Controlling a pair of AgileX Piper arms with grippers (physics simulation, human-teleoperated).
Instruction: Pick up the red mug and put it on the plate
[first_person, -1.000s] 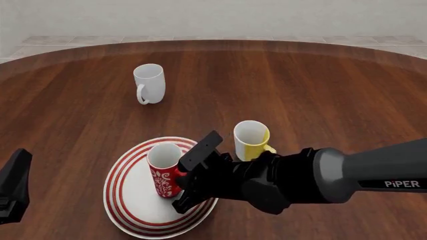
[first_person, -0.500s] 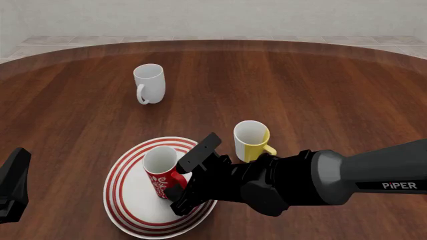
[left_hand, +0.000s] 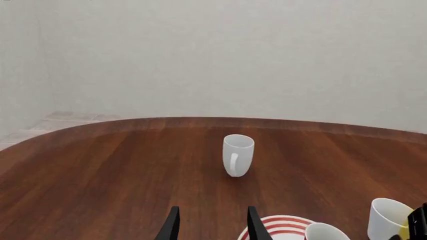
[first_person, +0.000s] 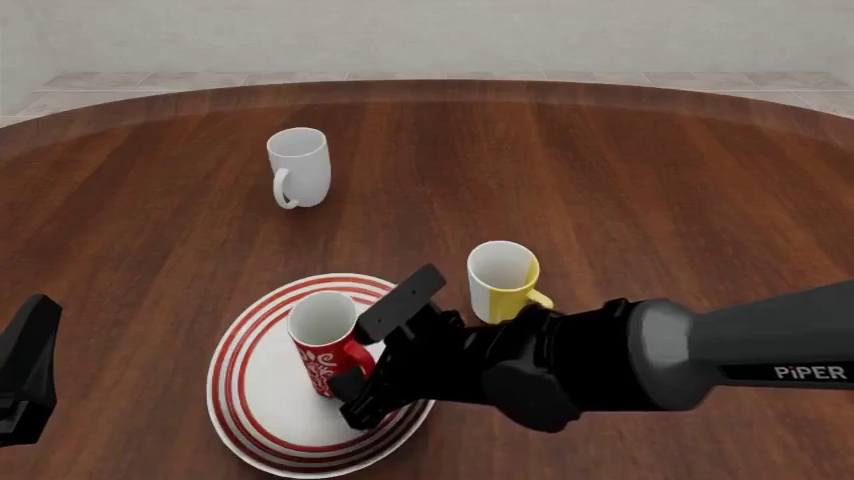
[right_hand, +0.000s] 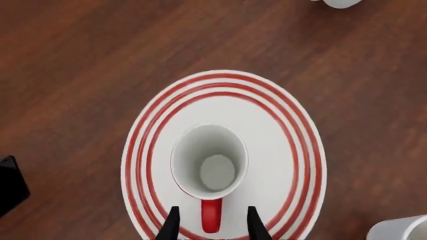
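Note:
The red mug stands upright on the plate, a little behind its middle. In the right wrist view the red mug shows its white inside, with its red handle pointing at the camera over the plate. My right gripper is open, with its fingertips on either side of the handle and a gap on both sides; it also shows in the right wrist view. My left gripper is open and empty, low at the near left.
A yellow-and-white mug stands just right of the plate, close to my right arm. A plain white mug stands far back on the left, and also shows in the left wrist view. The round wooden table's far edge curves along the back.
The red mug and my right gripper have shifted slightly down and to the left over the plate. Hardly anything differs from half a second ago. The left arm has stayed put.

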